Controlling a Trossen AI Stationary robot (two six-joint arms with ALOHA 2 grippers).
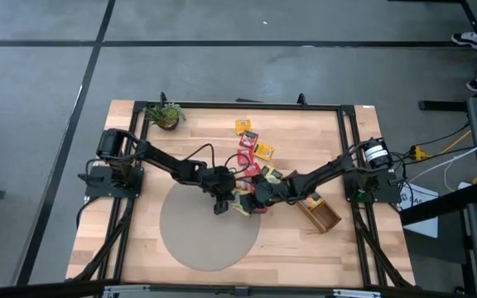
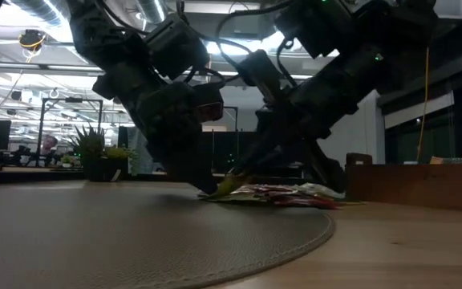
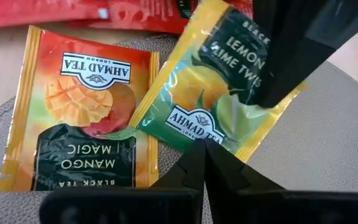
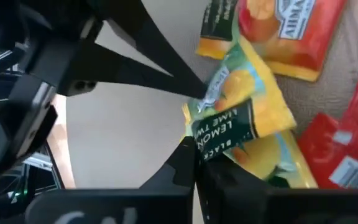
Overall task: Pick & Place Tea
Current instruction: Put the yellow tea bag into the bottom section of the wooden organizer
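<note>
A yellow-green lemon-lime tea sachet point(image 3: 216, 87) sits over the round grey mat point(image 1: 197, 240) at the table's middle, tilted. My left gripper point(image 1: 220, 204) and my right gripper point(image 1: 251, 201) meet there, each shut on one end of it. An orange mango tea sachet point(image 3: 82, 112) lies flat on the mat beside it. Red sachets point(image 3: 135, 12) lie just beyond, and more tea point(image 1: 251, 145) is scattered toward the far edge. My left gripper pinches the lemon-lime sachet's edge by the printed logo point(image 3: 194, 134) between its two fingertips, slanting down from the table's left. The sachet is tilted, low over the mat point(image 2: 231, 186). My right gripper pinches the opposite end, at the black band with the lettering point(image 4: 213, 140), between its two fingers. It slants down from the table's right. That end of the sachet is creased at the fingers.
A brown wooden divided tray point(image 1: 321, 213) lies to the right, near my right arm. A small potted plant point(image 1: 166, 116) stands at the far left corner. The mat's near half lies bare.
</note>
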